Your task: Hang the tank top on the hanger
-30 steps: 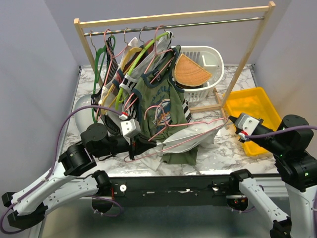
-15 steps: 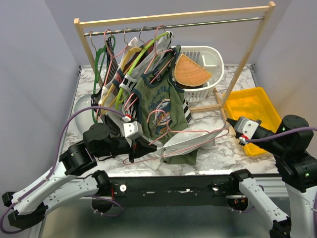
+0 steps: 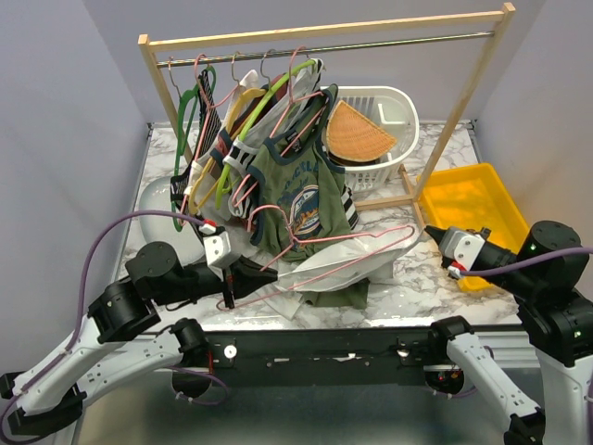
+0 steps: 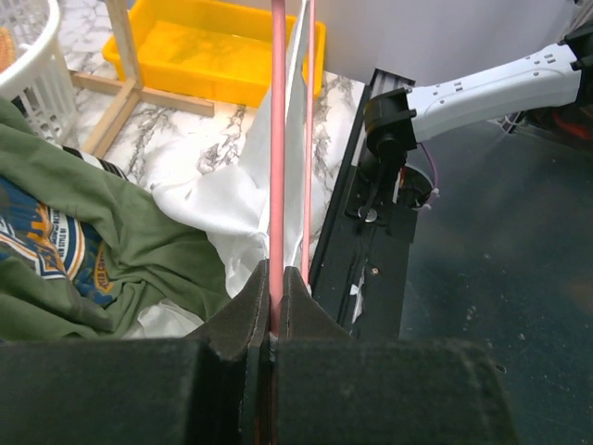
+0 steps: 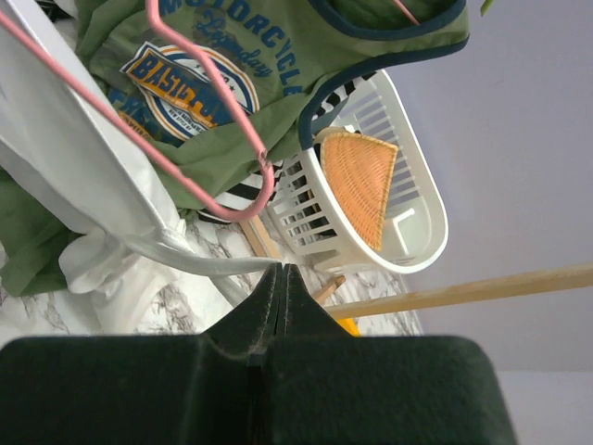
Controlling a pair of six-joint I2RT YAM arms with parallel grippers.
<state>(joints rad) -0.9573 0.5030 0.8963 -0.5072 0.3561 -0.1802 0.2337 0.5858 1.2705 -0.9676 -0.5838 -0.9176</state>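
The white tank top (image 3: 345, 266) lies over the front of the clothes pile, stretched toward the right. The pink hanger (image 3: 366, 248) runs across it. My left gripper (image 3: 252, 276) is shut on the hanger's wire near its left end. In the left wrist view the hanger (image 4: 277, 139) rises straight from the closed left gripper (image 4: 275, 278), with the tank top (image 4: 232, 199) beside it. My right gripper (image 3: 434, 233) is shut on a narrow strap of the tank top. In the right wrist view the strap reaches the right gripper (image 5: 281, 270), and the hanger (image 5: 190, 171) crosses the tank top (image 5: 79, 171).
An olive-green printed top (image 3: 301, 199) hangs behind, among other hangers and clothes on the wooden rack (image 3: 324, 32). A white basket (image 3: 389, 116) with a woven item stands at the back. A yellow tray (image 3: 468, 199) sits right, close to my right gripper.
My left arm has drawn back to the left, pulling the hanger with it. The right gripper has shifted slightly toward the near edge, still holding the strap.
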